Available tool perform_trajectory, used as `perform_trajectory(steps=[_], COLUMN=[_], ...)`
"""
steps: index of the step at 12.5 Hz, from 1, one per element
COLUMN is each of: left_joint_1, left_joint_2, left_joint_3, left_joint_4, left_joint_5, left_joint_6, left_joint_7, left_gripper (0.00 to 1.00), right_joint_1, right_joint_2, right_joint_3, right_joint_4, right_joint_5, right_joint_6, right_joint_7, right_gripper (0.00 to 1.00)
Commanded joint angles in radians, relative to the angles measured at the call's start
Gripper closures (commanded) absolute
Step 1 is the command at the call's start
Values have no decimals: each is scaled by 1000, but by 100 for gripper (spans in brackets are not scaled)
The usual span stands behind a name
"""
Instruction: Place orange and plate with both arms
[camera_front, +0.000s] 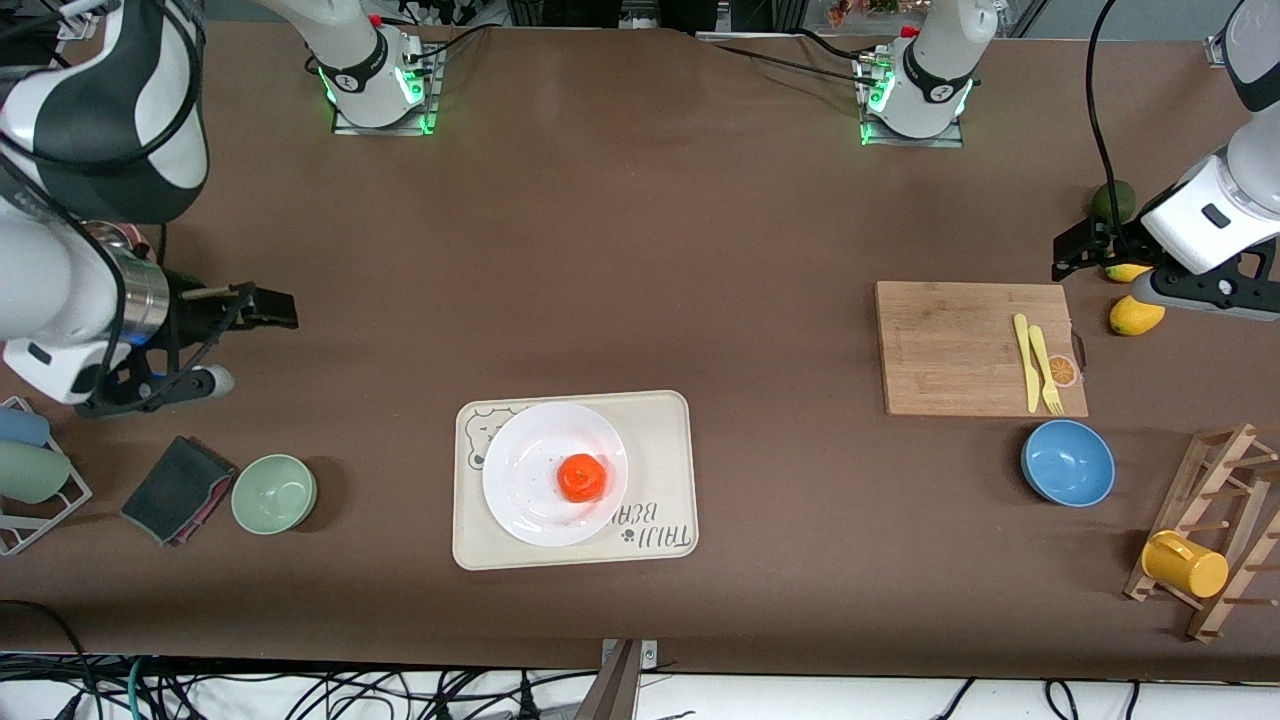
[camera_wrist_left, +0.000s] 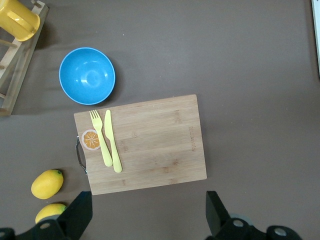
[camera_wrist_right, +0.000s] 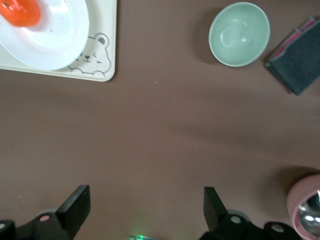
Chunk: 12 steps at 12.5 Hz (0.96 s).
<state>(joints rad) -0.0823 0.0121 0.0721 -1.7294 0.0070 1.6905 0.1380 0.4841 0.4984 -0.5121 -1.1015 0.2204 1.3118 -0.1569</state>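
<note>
On the bear-printed tray (camera_front: 660, 470) sits our plate (camera_front: 530, 500), the orange (camera_front: 582, 477) on it. Both pincers hang released and empty: left pincer (camera_front: 1082, 245) over the lemons' counter end, right pincer (camera_front: 262, 306) above bare counter. We judge placement complete; next, simply stay clear.

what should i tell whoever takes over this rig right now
Left gripper: open, empty, up over the table at the left arm's end, by the lemons and the board.
Right gripper: open, empty, over bare table at the right arm's end.
Orange sits on the plate; the plate sits on the tray.
Done: orange and plate look placed, both arms clear.
Left: nothing obvious; check the placement is the one wanted.
</note>
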Motion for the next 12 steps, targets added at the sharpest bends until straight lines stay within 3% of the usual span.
perform_trajectory(steps=[1,3,5,6,8,10,12], left_joint_1=[3,4,3,3,3,3,3], left_joint_2=[3,3,3,3,3,3,3], left_joint_3=[0,0,0,0,0,0,0], left_joint_4=[5,5,5,5,5,5,5], left_joint_5=[-13,-13,-13,-13,-13,-13,-13], left_joint_6=[-2,0,0,0,0,-2,0], left_joint_7=[3,3,3,2,3,3,3], left_gripper=[0,0,0,0,0,0,0], right_joint_1=[33,42,-49,-124,-194,-342,-346], right_joint_2=[-32,-149,-279,-314,-380,-452,-452], right_joint_3=[-8,22,145,218,254,376,379], right_joint_4=[-58,-244,-410,-435,-477,-538,-541], right_joint_5=[-56,-75,-140,-173,-177,-202,-237], right_joint_6=[-5,122,204,201,187,181,181], right_joint_7=[11,11,11,11,7,5,8], right_gripper=[0,0,0,0,0,0,0])
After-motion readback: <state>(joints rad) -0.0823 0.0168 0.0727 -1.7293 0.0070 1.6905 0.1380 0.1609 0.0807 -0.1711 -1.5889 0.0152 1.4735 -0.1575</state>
